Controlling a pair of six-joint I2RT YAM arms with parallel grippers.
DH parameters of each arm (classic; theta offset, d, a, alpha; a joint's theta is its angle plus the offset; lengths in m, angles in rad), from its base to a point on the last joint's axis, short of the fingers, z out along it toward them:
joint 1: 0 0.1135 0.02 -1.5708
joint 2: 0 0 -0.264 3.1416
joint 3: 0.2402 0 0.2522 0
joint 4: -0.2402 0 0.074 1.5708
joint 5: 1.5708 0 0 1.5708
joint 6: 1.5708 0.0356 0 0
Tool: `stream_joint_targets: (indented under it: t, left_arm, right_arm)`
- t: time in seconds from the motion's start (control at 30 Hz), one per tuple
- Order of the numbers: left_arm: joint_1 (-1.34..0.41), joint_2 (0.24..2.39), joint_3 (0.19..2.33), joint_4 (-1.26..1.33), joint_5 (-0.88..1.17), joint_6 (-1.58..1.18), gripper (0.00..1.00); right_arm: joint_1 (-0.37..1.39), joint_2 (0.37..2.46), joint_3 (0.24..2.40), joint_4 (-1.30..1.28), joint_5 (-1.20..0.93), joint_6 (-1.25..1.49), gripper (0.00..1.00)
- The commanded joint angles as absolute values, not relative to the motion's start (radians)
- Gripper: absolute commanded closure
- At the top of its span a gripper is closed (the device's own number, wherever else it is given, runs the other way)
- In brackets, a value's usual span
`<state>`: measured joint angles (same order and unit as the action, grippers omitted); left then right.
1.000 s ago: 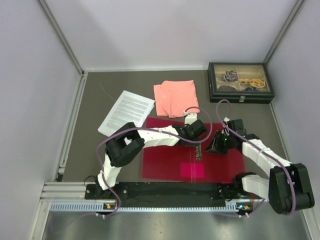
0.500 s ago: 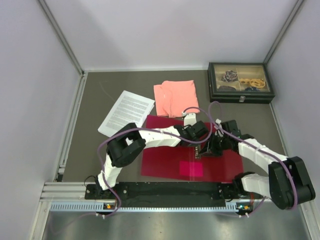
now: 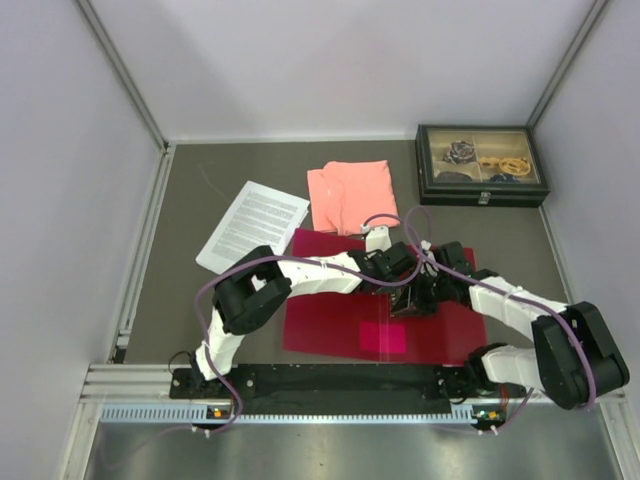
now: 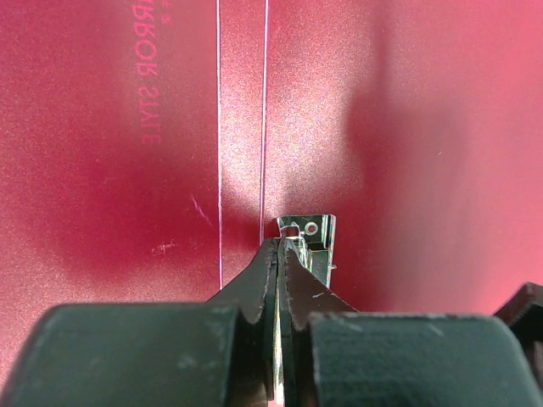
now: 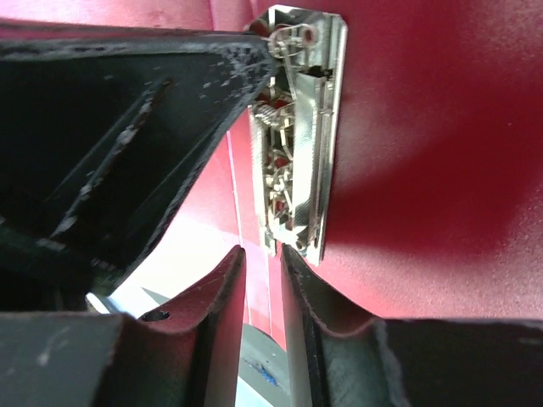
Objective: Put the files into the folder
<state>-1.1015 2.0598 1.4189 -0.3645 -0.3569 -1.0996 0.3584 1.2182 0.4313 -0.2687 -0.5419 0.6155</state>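
The red folder [image 3: 330, 322] lies open and flat on the table in front of both arms. Its metal clip [image 5: 299, 136] sits near the spine [image 4: 242, 127]. My left gripper [image 4: 278, 244] is shut on a thin metal part of the clip [image 4: 307, 233], tips down at the folder's middle [image 3: 402, 288]. My right gripper [image 5: 263, 254] stands narrowly open, with its tips at the opposite end of the clip and the left gripper's dark finger [image 5: 127, 144] just beyond. In the top view it is close beside the left one [image 3: 420, 300]. The files [image 3: 252, 225] lie on the table at the far left, apart from both grippers.
A salmon-pink folded cloth [image 3: 350, 195] lies just behind the folder's far edge. A black box with compartments [image 3: 482, 165] stands at the back right. Walls enclose the table on the left, right and back. Both arms' cables arch over the folder.
My left gripper has closed onto the clip. My right arm has shifted a little left, and its gripper is next to the left one at the clip.
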Motion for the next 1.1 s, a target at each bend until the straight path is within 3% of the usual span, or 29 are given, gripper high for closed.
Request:
stream_joint_targets:
  t: [0.0, 0.17, 0.57, 0.63, 0.83, 1.07]
  left_arm:
    - [-1.098, 2.079, 1.382, -0.446, -0.37, -1.115, 1.0]
    - [-1.1, 2.072, 1.37, -0.445, -0.37, -1.129, 1.0]
    - [-1.1, 2.056, 1.328, -0.422, -0.371, -1.183, 1.0]
    - [-1.1, 2.052, 1.319, -0.413, -0.37, -1.187, 1.0]
    - [-1.1, 2.043, 1.296, -0.391, -0.362, -1.189, 1.0]
    - [-1.098, 1.999, 1.24, -0.364, -0.371, -1.192, 1.0]
  right_arm:
    - [0.374, 1.252, 0.414, -0.2, -0.545, 0.627, 0.77]
    - [0.374, 1.262, 0.411, -0.193, -0.537, 0.63, 0.78]
    - [0.376, 1.301, 0.414, -0.169, -0.561, 0.641, 1.0]
    - [0.374, 1.313, 0.414, -0.163, -0.565, 0.646, 1.0]
    - [0.417, 1.339, 0.423, -0.23, -0.467, 0.652, 1.0]
    - [0.56, 1.397, 0.479, -0.347, -0.181, 0.761, 1.0]
